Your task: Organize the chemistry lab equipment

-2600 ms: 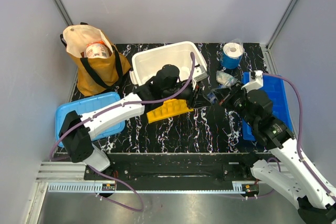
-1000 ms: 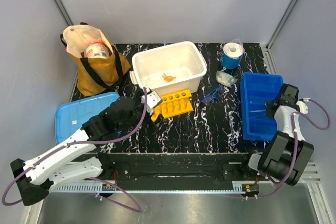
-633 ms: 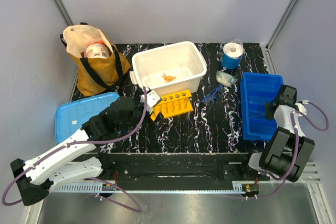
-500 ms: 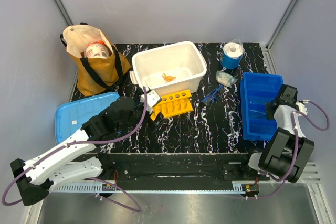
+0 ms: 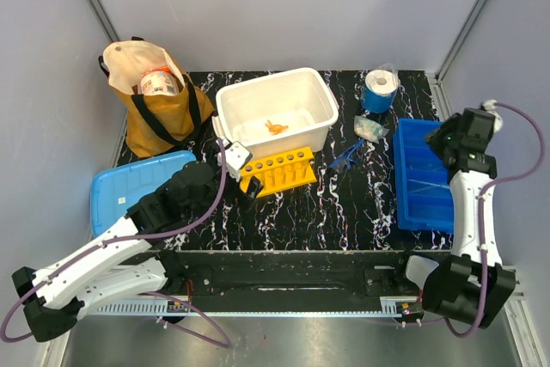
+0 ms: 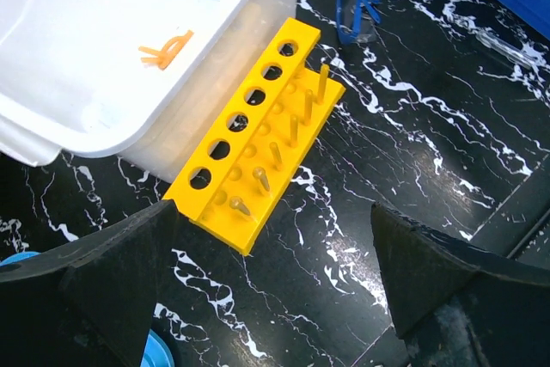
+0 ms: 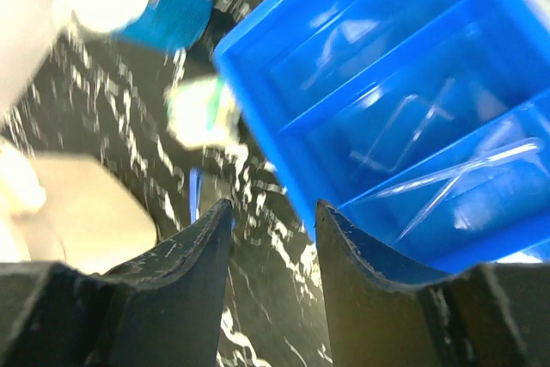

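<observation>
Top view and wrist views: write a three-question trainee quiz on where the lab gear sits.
1. Count the round holes along the top of the rack.
2. True or false: the orange knot lies in the white tub.
3. The clear tubes lie in: A) the tub B) the rack C) the blue bin.
Key: 1 six; 2 true; 3 C.
</observation>
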### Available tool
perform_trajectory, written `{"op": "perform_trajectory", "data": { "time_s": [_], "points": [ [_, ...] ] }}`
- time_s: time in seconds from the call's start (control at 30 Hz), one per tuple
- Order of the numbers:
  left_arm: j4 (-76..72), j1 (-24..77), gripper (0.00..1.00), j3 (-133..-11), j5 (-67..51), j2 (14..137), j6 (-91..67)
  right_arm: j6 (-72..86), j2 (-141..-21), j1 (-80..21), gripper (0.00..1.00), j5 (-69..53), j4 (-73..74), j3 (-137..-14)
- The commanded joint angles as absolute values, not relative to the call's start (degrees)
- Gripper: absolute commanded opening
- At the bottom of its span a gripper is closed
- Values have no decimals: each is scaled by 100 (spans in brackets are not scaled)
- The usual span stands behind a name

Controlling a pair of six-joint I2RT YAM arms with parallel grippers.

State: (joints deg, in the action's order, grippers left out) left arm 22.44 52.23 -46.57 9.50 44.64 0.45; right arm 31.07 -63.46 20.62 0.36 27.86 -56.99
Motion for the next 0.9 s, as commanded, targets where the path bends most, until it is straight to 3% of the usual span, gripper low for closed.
{"op": "perform_trajectory", "data": {
  "time_s": [0.0, 0.17, 0.4, 0.87],
  "points": [
    [2153, 5221, 99, -4931, 1599, 4351, -316, 2110, -6249, 1328, 50, -255, 3427, -6038],
    [1987, 5229, 99, -4703, 2214, 3754, -211, 1636, -6301, 687, 49, -439, 3822, -6108],
    [1617, 5221, 99, -4351, 2531, 2919, -88, 1354, -7285, -377, 49, -26, 4745, -6205],
    [1345, 5221, 99, -4122, 2821, 2338, -44, 1160, -9253, -738, 39, 167, 5703, -6750]
  ]
}}
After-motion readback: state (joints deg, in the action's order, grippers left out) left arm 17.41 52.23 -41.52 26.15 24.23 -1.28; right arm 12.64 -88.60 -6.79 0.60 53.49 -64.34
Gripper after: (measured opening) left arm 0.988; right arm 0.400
